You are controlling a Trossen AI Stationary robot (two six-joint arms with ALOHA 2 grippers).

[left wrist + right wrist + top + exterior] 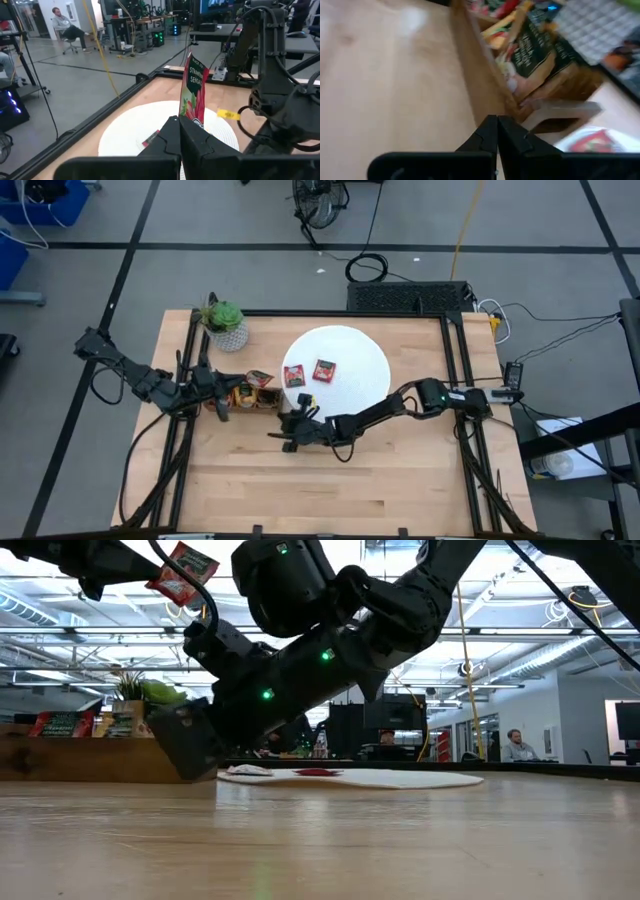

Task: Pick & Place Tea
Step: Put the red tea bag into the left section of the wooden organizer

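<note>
The tabletop (400,470) is pale blond wood with fine grain lines, framed by black rails. On it lies a plain white disc (360,365) carrying two red tea sachets (324,369) with dark label marks. The left hand (179,131) is black and pinches a red sachet (194,92) printed with green leaves and white lettering on a dark band. The right hand (496,131) is black too, and its arm shows small green lights in the low view. The wooden tray (250,397) is brown, packed with red, orange-yellow and dark green packets. The potted plant (226,320) has bright green leaves in a whitish patterned pot.
</note>
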